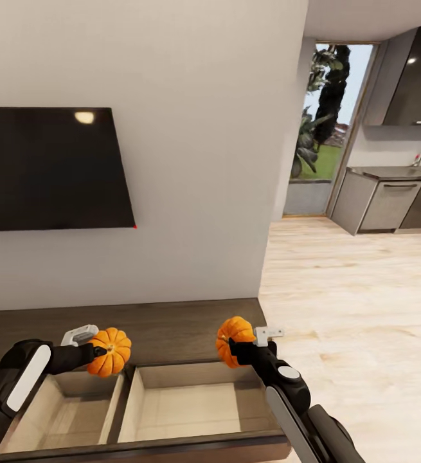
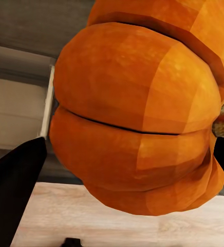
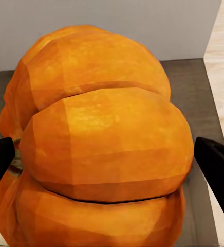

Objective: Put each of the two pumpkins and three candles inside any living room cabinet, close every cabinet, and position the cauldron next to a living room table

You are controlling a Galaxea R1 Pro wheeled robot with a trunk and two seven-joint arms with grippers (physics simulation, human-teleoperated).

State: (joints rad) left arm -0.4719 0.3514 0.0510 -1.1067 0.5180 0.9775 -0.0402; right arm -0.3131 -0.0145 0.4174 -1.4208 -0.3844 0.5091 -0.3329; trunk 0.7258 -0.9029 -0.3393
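Above open drawers [image 1: 171, 405], each claw (left [image 1: 101, 350], right [image 1: 234, 347]) grips a pumpkin.

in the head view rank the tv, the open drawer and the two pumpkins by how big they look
1. TV
2. Open drawer
3. The two pumpkins, left and right: they look alike, so no ranking.

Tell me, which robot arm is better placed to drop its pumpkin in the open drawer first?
Probably the left. Its pumpkin, held by the left gripper, hangs at the back edge of the open drawer. The right gripper holds its pumpkin farther back, over the cabinet top near its end.
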